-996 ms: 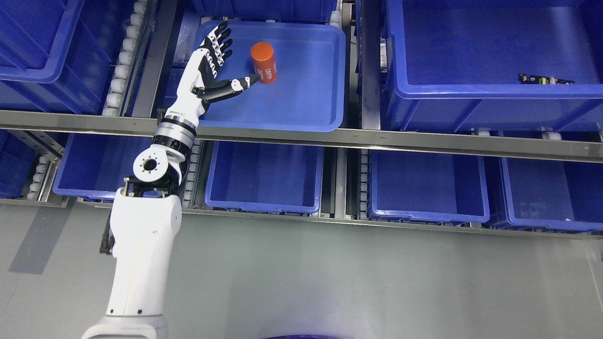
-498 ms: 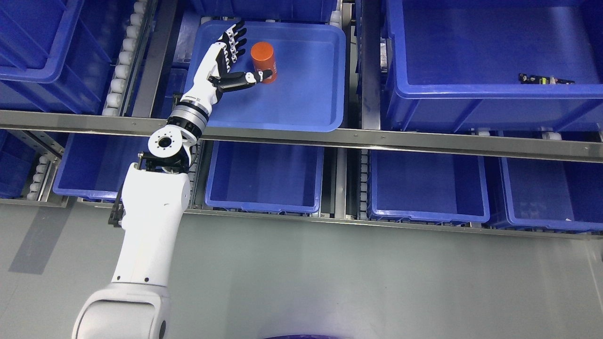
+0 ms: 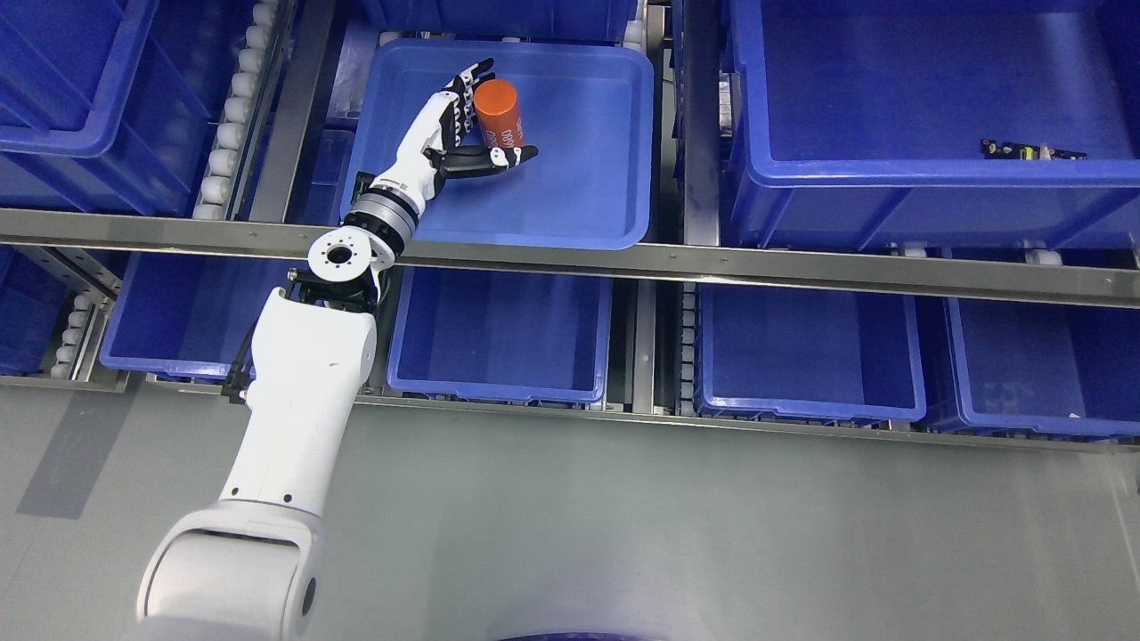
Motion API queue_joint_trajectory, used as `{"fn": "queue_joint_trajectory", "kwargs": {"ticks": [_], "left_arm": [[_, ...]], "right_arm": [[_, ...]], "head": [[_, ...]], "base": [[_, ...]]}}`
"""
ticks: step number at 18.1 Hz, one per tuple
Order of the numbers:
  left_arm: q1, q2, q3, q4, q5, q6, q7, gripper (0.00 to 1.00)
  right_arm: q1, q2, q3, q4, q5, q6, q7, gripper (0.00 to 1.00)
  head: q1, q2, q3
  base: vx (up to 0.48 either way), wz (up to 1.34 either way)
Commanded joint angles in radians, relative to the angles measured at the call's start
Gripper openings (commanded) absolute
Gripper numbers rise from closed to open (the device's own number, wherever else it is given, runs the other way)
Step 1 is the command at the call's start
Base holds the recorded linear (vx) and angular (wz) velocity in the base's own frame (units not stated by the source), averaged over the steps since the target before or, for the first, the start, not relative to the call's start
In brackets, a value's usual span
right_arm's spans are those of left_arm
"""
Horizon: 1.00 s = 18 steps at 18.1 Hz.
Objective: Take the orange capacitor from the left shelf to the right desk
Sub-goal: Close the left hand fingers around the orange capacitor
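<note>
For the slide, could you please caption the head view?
Left hand open around the upright orange capacitor in a blue shelf tray, fingers behind and thumb in front, not yet closed.

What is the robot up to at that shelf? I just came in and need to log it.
The robot's left hand is reaching into a shallow blue tray on the upper shelf level, where an orange capacitor stands. The fingers are spread along the capacitor's left side and the thumb runs under its near end, so it is cupped but not yet gripped or lifted. The right arm is out of view.
</note>
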Motion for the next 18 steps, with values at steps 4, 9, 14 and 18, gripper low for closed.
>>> {"fn": "queue_joint_trajectory", "kwargs": {"ticks": [4,9,14,18], "left_arm": [[-0.096,0.017,-0.019,0.207,0.005,-0.011,0.003,0.97],[-0.111,0.017,-0.024,0.243,0.008,-0.012,0.001,0.92],[-0.111,0.017,-0.037,0.243,0.013,-0.014,-0.005,0.88],[-0.114,0.017,-0.037,0.235,0.017,-0.071,-0.011,0.76]], "right_arm": [[0.023,-0.017,-0.011,-0.017,0.006,0.000,0.000,1.00],[0.021,-0.017,-0.011,-0.017,0.006,0.000,0.000,1.00],[0.023,-0.017,-0.011,-0.017,0.006,0.000,0.000,1.00],[0.023,-0.017,-0.011,-0.017,0.006,0.000,0.000,1.00]], "head": [[0.0000,0.000,0.000],[0.0000,0.000,0.000],[0.0000,0.000,0.000],[0.0000,0.000,0.000]], "base": [[0.000,0.00],[0.000,0.00],[0.000,0.00],[0.000,0.00]]}}
